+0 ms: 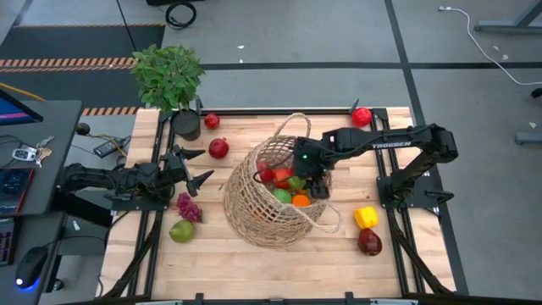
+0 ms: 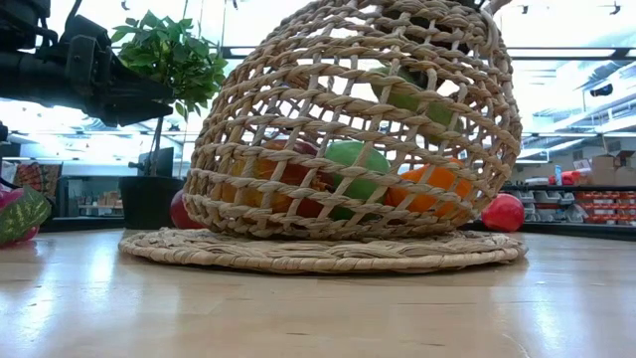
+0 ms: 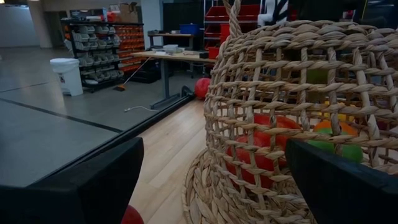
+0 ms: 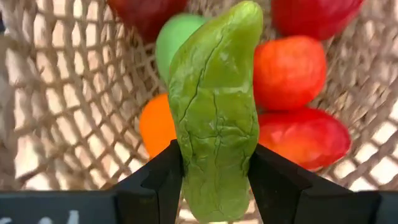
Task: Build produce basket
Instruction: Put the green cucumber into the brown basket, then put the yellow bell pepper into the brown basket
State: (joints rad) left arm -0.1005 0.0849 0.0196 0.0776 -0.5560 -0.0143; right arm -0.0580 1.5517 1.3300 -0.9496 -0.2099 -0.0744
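Right gripper (image 4: pixel 214 186) inside mouth of wicker basket (image 1: pixel 254 207), jaws clamped on wrinkled green vegetable (image 4: pixel 214 112), held above red, orange, green produce in basket. Basket at table centre, standing upright. Left gripper (image 1: pixel 196 167) just beside basket's left, jaws spread wide, empty. Purple grapes (image 1: pixel 187 206), green pear (image 1: pixel 181 230) near it; yellow pepper (image 1: pixel 365 217) right of basket.

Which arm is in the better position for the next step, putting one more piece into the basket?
The right. The right gripper is inside the basket, shut on a green vegetable above the fruit there. The left gripper hangs open and empty beside the basket.
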